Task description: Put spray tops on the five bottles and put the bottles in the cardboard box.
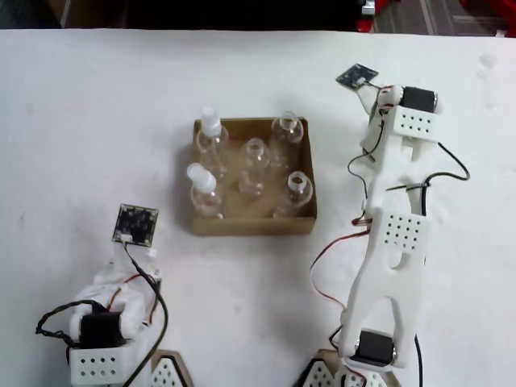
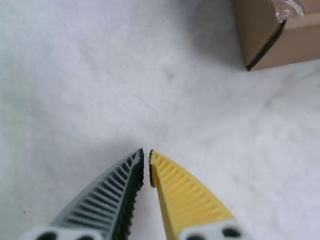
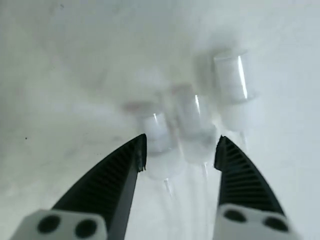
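Currently the step in hand looks to be picking up 1 spray top for the 3 bottles that lack one.

At the left, the left fingers (image 2: 125, 185) sit low over bare bench (image 2: 75, 75). They are narrowed to a sliver and hold nothing, with a corner of the cardboard box (image 2: 270, 45) well ahead of them.

In the middle of the bench, the box holds all 5 bottles upright. The 2 capped bottles (image 1: 211, 137) stand on its left side. The 3 open-necked bottles (image 1: 254, 157) fill the centre and right.

At the right, the right arm (image 1: 395, 242) stretches past the box. The right fingers (image 3: 120, 170) are spread wide and empty above the loose spray tops (image 3: 192, 125). There appear to be 3, though they blur together and I cannot tell whether they touch. 2 lie side by side on the bench just ahead of the fingertips, within the span of the gap. The 3rd lies farther off, beyond one tip.

To do this well, the fingers should single out 1 top so the neighbour is not pinched along with it. They should come down astride its cap body rather than its thin dip tube. Closing squarely would leave the tube hanging free to thread into a bottle neck.
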`<action>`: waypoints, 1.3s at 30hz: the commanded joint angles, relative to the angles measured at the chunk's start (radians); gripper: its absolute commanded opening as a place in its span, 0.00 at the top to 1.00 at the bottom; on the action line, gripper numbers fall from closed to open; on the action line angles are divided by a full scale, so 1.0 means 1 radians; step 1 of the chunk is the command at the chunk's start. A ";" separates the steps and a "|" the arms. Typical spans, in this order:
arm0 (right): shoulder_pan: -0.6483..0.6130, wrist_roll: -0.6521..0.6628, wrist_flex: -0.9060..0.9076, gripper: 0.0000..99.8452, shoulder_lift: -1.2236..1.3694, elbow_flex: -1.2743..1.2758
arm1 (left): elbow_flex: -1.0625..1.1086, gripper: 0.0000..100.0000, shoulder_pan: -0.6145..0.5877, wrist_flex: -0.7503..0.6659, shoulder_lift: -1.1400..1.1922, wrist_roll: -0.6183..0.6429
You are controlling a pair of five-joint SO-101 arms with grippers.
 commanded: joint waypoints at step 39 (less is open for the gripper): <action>0.004 -0.023 0.028 0.82 0.125 -0.186 | -0.002 0.97 0.013 -0.023 -0.008 -0.006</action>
